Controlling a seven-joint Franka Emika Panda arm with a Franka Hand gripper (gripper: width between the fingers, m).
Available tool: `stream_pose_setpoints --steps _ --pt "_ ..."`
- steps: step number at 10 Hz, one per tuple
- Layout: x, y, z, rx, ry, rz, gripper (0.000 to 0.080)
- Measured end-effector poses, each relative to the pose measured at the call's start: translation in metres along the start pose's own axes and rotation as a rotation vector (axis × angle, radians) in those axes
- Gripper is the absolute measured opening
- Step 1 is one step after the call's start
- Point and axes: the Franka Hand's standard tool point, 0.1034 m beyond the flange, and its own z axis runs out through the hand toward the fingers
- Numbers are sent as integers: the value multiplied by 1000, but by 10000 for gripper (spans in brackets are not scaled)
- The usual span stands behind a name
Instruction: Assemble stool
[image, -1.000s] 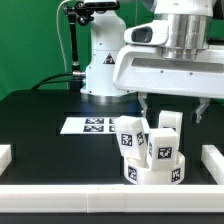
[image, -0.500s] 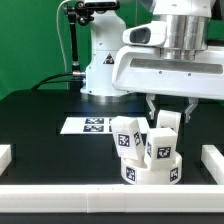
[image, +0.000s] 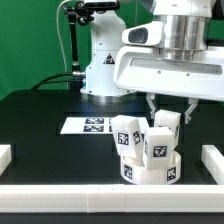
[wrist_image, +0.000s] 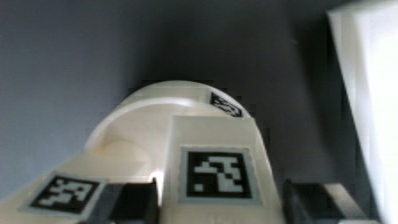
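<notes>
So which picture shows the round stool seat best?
The exterior view. There the round seat shows nearly whole at the bottom, with tagged legs standing on it. The wrist view shows the seat's curved rim clearly, but the white tagged legs hide part of the seat.

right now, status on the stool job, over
Gripper shut on rear leg. Seat on table, two more legs standing in it. Marker board behind, clear of the work.

A robotics lab: black table (image: 40, 125), marker board (image: 88, 125), green backdrop (image: 30, 45)
</notes>
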Motion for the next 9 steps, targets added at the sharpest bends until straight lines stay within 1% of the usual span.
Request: stream_pose_setpoints --steps 2,3,6,9 --pt "-3 -4 1 5 2 226 337" --pt "-5 -8 1 13 8 349 337" --pt "-5 -13 0 54 7 626 337" --pt "-6 -15 0 64 -9 810 337"
